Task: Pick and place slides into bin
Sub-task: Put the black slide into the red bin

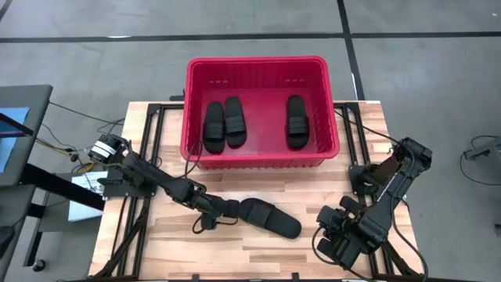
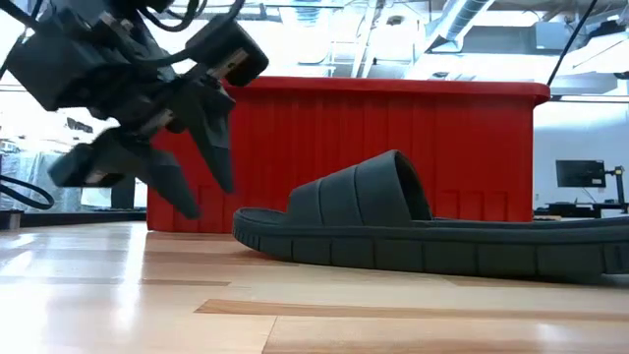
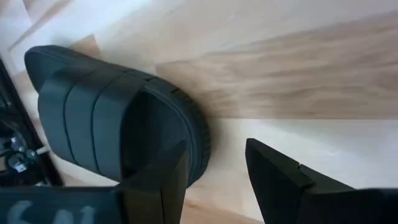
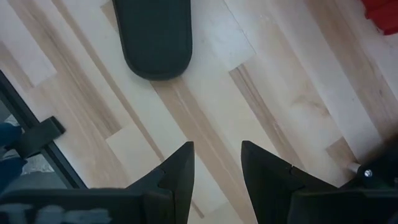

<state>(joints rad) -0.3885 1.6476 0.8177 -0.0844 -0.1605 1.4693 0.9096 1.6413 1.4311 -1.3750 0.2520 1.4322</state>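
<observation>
Last slide (image 1: 270, 218) is lying flat on the table (image 1: 235, 251) just in front of the bin (image 1: 258, 64), w/ 3 slides (image 1: 225, 123) already resting inside. Left gripper (image 1: 218, 213) is sitting low at its strap end, jaws apart, prob. lining up to grab it. Right gripper (image 1: 335, 244) is waiting near the table's front edge, fingers partly apart, holding nothing.

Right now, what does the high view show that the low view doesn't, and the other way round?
Only the high view shows three sandals inside the bin, and the right fingers waiting near the table's front right corner. Only the low view shows the left fingers open, apart from the loose sandal. Both show that sandal lying in front of the bin.
</observation>
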